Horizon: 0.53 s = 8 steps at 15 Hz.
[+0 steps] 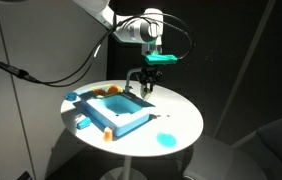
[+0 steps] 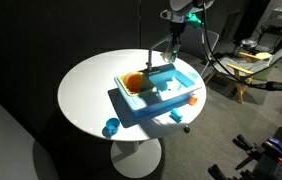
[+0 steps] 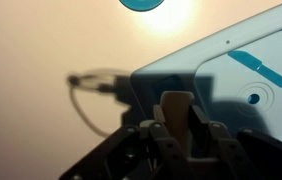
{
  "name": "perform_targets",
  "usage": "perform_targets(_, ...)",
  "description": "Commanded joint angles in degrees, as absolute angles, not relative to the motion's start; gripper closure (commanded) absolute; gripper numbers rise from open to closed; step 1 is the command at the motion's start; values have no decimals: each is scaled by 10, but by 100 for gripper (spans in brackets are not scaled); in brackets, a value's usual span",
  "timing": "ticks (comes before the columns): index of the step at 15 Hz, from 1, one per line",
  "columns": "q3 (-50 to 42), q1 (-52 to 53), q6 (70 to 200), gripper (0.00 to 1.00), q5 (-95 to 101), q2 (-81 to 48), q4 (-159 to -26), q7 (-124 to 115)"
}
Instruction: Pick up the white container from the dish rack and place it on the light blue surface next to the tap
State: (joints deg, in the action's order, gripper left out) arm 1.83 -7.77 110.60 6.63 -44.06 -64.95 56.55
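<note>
The claw [image 1: 144,87] hangs above a far corner of the light blue surface [image 1: 124,122], which lies on the round white bench [image 1: 184,118]. The wrist view gives the close look: the two dark fingers [image 3: 157,128] are pressed in on a small pale piece, the white container [image 3: 178,106], pinched between them on both sides. So the claw is closed and gripping the container. That puts the container up in the air, well apart from the yellow dish rack [image 2: 131,86], which sits at the other end of the blue unit. In an exterior view the thin tap [image 2: 148,58] rises from the unit's edge near the claw, but the picture is too small to tell whether they touch. Beneath the claw, the wrist view shows the corner of the unit to one side and bare bench with a dark shadow to the other. A round bright blue disc [image 1: 166,140] lies on the bench near its edge, apart from the unit. A small orange block [image 2: 191,100] sits at the unit's side. In both exterior views the container can just be made out inside the claw.
</note>
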Motion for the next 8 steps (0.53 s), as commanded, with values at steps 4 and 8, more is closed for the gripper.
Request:
perform_targets(4,31,-93,1122,92,41,-448,-654,599)
perform_targets(8,31,-95,1121,92,33,-452,-649,610)
